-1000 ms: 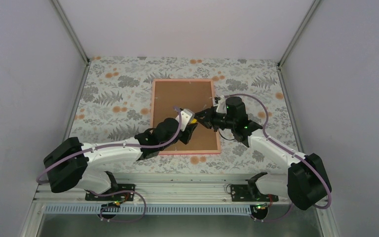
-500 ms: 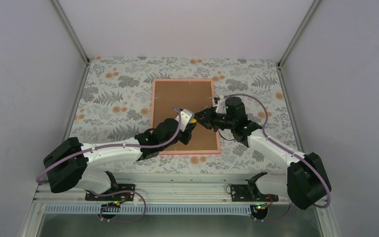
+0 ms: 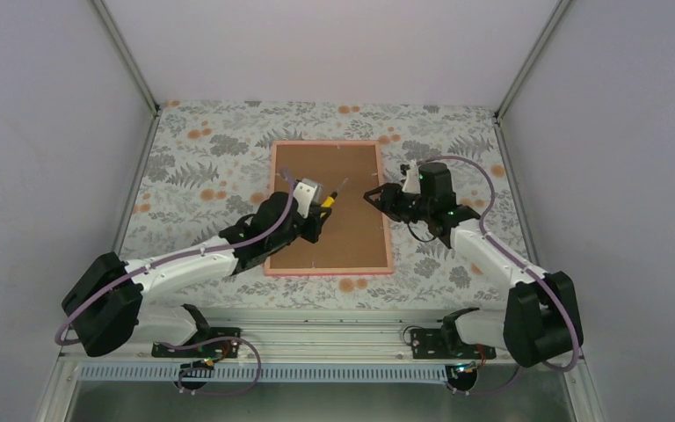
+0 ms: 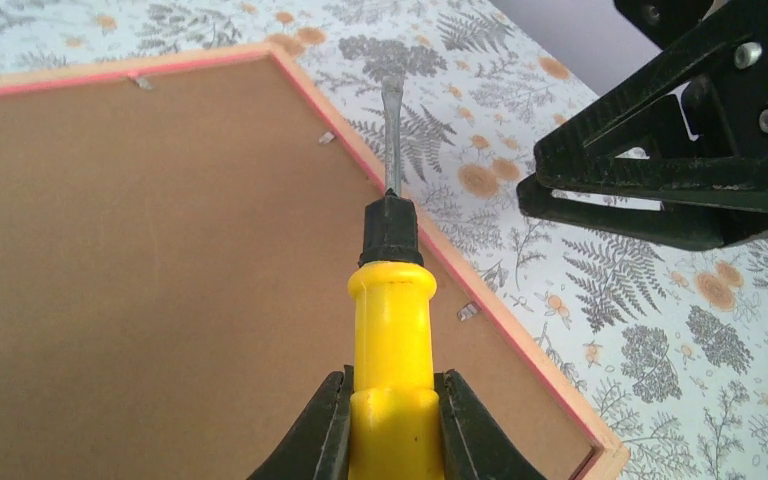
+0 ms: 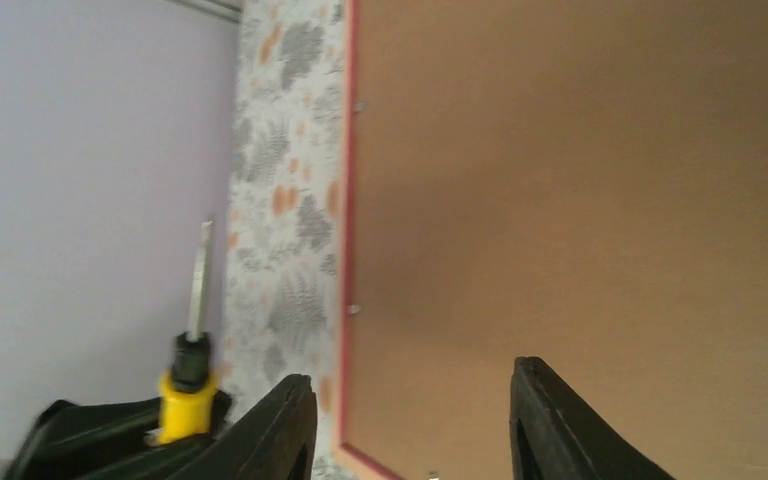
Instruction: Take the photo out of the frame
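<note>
Seemingly screwdriver (image 4: 392, 300) in left gripper (image 4: 392, 405)

No writing, label, brand, number or sign can be read anywhere.

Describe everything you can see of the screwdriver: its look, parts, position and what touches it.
The screwdriver has a glossy yellow handle that looks plastic, a black collar and a slim grey metal shaft ending in a flat tip. The left tool is shut on the handle, one finger on each side. It points away from the wrist over the brown back of the pink frame. In the wrist view its tip shows against the floral tablecloth. Whether the tip touches anything cannot be told.
</note>
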